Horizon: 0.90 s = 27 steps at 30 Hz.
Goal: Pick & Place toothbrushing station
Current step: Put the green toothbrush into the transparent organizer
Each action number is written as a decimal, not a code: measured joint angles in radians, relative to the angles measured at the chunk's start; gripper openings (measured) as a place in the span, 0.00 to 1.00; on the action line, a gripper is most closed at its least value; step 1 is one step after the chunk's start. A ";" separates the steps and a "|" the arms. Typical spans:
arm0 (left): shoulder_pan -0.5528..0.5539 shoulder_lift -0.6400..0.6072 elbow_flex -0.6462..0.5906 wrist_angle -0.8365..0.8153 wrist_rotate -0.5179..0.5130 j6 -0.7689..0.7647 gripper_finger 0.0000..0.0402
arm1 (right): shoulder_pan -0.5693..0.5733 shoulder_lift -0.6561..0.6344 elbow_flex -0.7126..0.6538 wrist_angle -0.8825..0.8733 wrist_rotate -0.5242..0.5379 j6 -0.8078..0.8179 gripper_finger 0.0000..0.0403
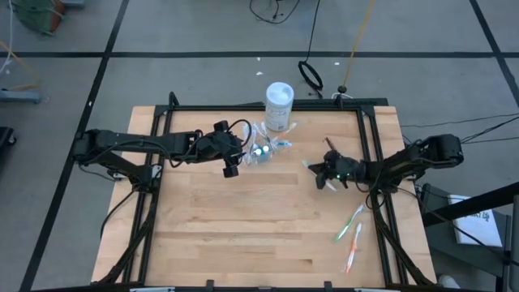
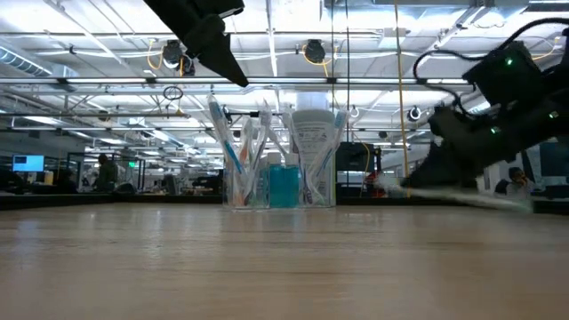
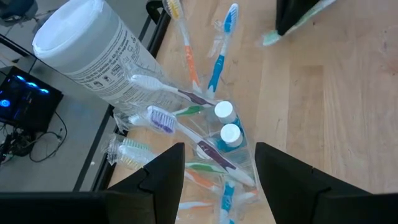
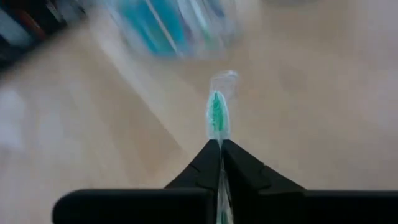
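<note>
Right gripper [image 4: 221, 144] pinching one green toothbrush [image 4: 217, 115]; left gripper [image 3: 217, 171] spread; two toothbrushes [image 1: 351, 231] on table.

Long ceiling lights [image 2: 80, 82] are shining in a big room, and black lines [image 1: 243, 54] are crossing the grey floor [image 1: 57, 195].

Between the left gripper [image 1: 235, 161] and the right gripper [image 1: 323, 174] the wooden table [image 1: 243, 235] holds the clear cup, while the white tub [image 1: 279, 105] stands just beyond it.
</note>
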 joint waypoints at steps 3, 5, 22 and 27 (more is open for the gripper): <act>0.000 0.000 0.000 0.000 0.000 0.000 0.50 | 0.000 0.000 0.021 0.112 0.003 -0.047 0.01; 0.000 0.000 0.000 0.001 0.000 0.000 0.50 | 0.000 -0.001 0.062 0.158 -0.006 -0.095 0.01; 0.000 0.000 0.000 0.029 0.006 -0.003 0.50 | 0.045 0.058 0.620 0.011 0.071 -0.644 0.00; 0.001 0.008 0.000 0.150 0.209 -0.012 0.50 | 0.037 0.147 0.648 0.005 -0.041 -0.637 0.00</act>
